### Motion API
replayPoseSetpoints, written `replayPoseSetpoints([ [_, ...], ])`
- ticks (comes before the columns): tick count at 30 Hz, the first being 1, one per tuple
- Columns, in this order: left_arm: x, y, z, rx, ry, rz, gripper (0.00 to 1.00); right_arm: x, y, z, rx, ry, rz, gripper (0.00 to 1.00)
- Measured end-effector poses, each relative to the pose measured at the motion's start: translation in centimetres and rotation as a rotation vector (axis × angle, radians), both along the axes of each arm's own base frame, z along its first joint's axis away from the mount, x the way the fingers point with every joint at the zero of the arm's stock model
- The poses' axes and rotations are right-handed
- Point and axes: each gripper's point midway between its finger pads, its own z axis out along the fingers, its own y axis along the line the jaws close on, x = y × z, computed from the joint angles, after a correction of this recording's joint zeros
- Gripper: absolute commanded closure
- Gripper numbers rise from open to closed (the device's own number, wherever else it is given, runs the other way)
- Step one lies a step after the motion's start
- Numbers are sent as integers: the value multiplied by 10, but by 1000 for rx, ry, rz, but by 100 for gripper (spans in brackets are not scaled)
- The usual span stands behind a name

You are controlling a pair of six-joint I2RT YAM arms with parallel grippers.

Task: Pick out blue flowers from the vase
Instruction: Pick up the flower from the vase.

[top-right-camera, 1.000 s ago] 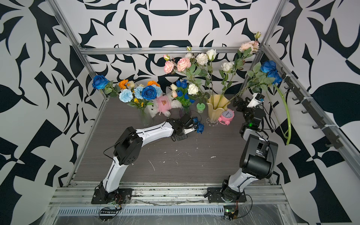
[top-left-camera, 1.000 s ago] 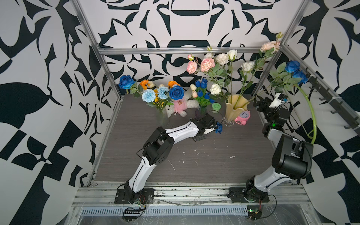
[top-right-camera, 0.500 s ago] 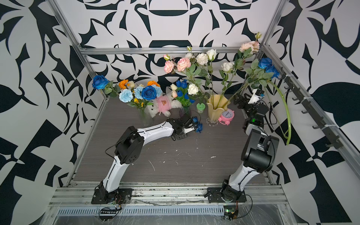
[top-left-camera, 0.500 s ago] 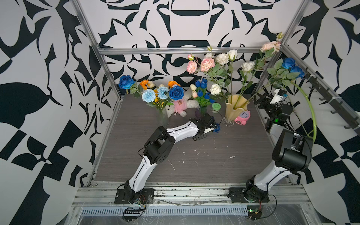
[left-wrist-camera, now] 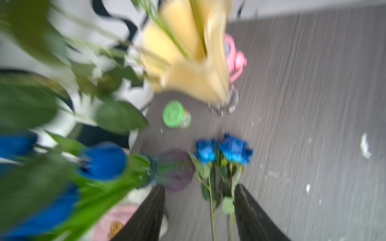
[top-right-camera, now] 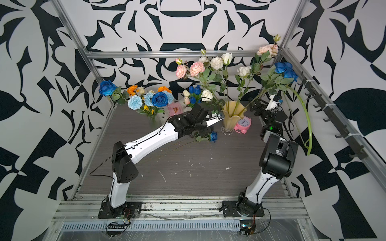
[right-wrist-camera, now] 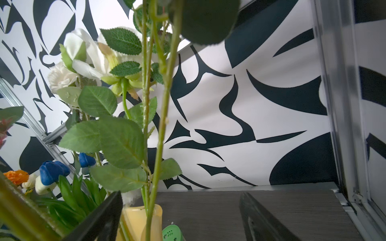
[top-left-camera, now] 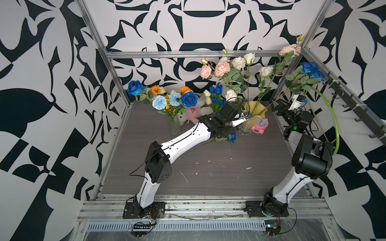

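The yellow vase (top-left-camera: 255,113) (top-right-camera: 231,116) stands at the back and holds white and pink roses plus two blue flowers (top-left-camera: 311,70) (top-right-camera: 284,70) leaning right. Two blue roses (left-wrist-camera: 205,151) (left-wrist-camera: 235,149) lie on the table in front of it, seen as one blue head (top-left-camera: 231,136) (top-right-camera: 213,136) in both top views. My left gripper (top-left-camera: 243,117) (left-wrist-camera: 199,186) hovers open above their stems, holding nothing. My right gripper (top-left-camera: 274,105) (right-wrist-camera: 181,194) is open wide beside the vase (right-wrist-camera: 135,221), with green stems (right-wrist-camera: 160,146) rising between its fingers, untouched.
A glass vase (top-left-camera: 174,125) at the back left holds blue roses, pale-blue carnations and orange flowers. Dark-blue tulips (top-left-camera: 216,91), a pink plush toy (top-left-camera: 193,112), a pink alarm clock (top-left-camera: 261,124) and a green-lidded jar (left-wrist-camera: 176,114) crowd the vase. A thick green stem (top-left-camera: 334,116) arcs along the right wall.
My left gripper has opened, left the blue rose on the table and risen toward the yellow vase. The right gripper has shifted in toward the vase's stems.
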Motion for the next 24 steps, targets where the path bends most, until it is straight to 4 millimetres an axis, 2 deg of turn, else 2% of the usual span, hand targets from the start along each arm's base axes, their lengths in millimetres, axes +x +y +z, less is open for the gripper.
replayPoseSetpoints([
  [5,9,-19,58,-113,-84,-26,30,1,19,3,-8,-8,49,13],
  [8,15,-30,75,-158,-123,-35,20,-2,34,3,-11,-7,75,13],
  [11,18,-38,71,-165,-122,-50,16,-6,45,4,-15,-10,95,13],
  [16,20,-49,58,-165,-113,-76,16,-12,60,7,-22,-16,118,13],
  [24,25,-65,74,-252,-161,-100,12,-19,85,18,-74,-33,143,14],
])
